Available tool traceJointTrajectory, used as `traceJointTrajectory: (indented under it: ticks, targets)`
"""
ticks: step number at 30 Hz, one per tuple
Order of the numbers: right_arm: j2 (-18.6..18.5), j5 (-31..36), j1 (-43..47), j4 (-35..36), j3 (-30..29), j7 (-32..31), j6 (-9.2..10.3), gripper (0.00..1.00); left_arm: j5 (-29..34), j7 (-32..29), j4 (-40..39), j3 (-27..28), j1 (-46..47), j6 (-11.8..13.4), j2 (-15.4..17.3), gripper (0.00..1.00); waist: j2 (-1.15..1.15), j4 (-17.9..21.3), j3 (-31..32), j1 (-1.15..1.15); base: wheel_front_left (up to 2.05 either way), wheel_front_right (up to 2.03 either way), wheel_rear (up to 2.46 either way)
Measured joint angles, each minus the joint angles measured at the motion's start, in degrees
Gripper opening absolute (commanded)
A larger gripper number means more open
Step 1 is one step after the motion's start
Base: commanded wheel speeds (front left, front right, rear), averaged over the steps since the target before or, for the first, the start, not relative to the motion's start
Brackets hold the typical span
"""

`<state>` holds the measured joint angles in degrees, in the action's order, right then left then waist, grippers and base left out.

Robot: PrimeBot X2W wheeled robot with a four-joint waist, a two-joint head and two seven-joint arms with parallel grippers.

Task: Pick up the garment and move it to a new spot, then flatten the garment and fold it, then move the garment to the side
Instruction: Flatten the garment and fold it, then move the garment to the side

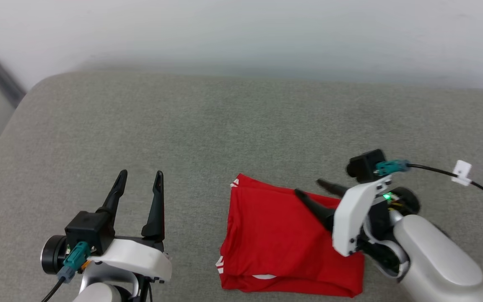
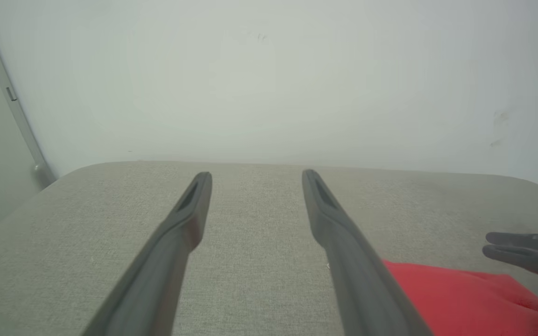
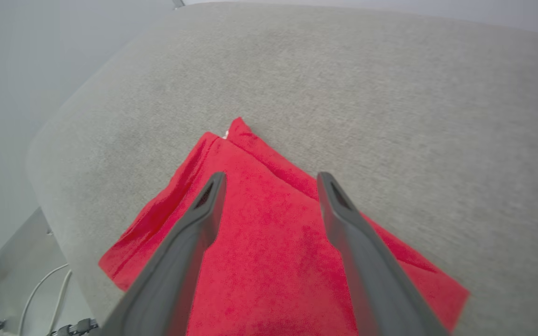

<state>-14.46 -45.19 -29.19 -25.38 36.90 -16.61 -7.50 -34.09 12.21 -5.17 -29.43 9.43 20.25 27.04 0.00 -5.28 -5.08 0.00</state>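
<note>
The garment (image 1: 279, 239) lies folded into a red rectangle on the grey cushion, near its front edge, with bits of white striped trim at its left corners. My right gripper (image 1: 308, 186) hovers over the garment's right part, fingers pointing left, open and holding nothing. In the right wrist view the garment (image 3: 269, 224) spreads under the open right gripper (image 3: 271, 179). My left gripper (image 1: 141, 174) stands open to the left of the garment, fingers up, apart from it. The left wrist view shows the open left gripper (image 2: 256, 176) and the garment's edge (image 2: 460, 298) at lower right.
A grey upholstered cushion (image 1: 183, 126) carries everything, with a pale wall behind it and a rounded corner at the far left. A black cable with a white tag (image 1: 461, 172) runs off the right wrist. Floor and cables show past the cushion's front edge (image 3: 40, 289).
</note>
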Motion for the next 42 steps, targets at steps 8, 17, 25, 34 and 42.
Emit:
traceJointTrajectory:
  ticks: [8,17,25,34,42]
  targets:
    - [-3.6,18.7,6.5,3.0,-14.9,8.8,0.0,1.0,-1.0,0.2,0.2,1.3,-2.4,1.0,0.8,1.0,0.0,3.7,2.0,0.0,0.0,0.0,0.0]
    - [2.3,30.9,19.6,20.0,-35.1,17.7,0.0,1.0,-2.0,0.9,0.9,2.2,-4.6,1.4,1.1,1.0,0.0,6.4,4.1,0.0,0.0,0.0,0.0]
    - [8.4,33.7,31.3,32.7,-37.6,16.8,0.0,1.0,-2.5,1.2,1.5,2.4,-6.4,2.0,1.1,1.0,0.0,7.1,5.9,0.0,0.0,0.0,0.0]
    - [10.5,34.6,36.7,37.3,-37.6,14.4,0.0,1.0,-2.8,1.3,2.4,2.6,-8.2,2.5,1.4,1.0,0.0,7.9,6.9,0.0,0.0,0.0,0.0]
    - [10.9,35.2,36.7,38.4,-38.3,12.8,0.0,1.0,-2.9,1.3,2.7,2.3,-8.2,2.5,1.4,1.0,0.0,7.8,7.0,0.0,0.0,0.0,0.0]
